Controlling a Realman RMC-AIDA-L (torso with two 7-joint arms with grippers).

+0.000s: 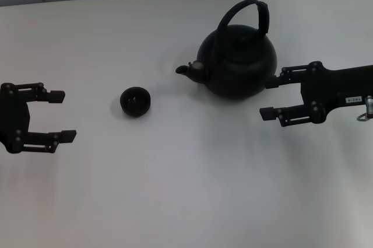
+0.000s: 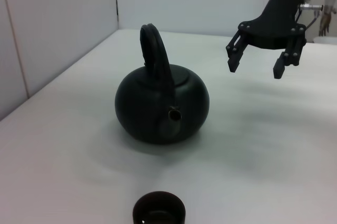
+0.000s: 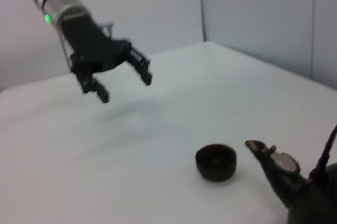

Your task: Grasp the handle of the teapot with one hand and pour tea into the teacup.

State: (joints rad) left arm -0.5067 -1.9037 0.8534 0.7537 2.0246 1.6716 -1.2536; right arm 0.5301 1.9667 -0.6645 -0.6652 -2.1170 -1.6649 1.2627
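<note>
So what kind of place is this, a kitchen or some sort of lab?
Probably a lab or test bench rather than a kitchen: a bare white table with plain partition walls behind it, holding only a black teapot and a small teacup, with the left gripper and right gripper open on either side.

We see a black teapot (image 2: 162,105) on a white table (image 2: 274,145), with a gripper above it.

The teapot's spout (image 2: 174,117) faces us, and its tall arched handle (image 2: 154,50) stands upright over the lid. A small dark teacup (image 2: 159,210) sits near us, apart from the pot. The right gripper (image 2: 256,66) hangs beyond the teapot, clear of the table, fingers (image 2: 234,57) spread apart, holding nothing.
</note>
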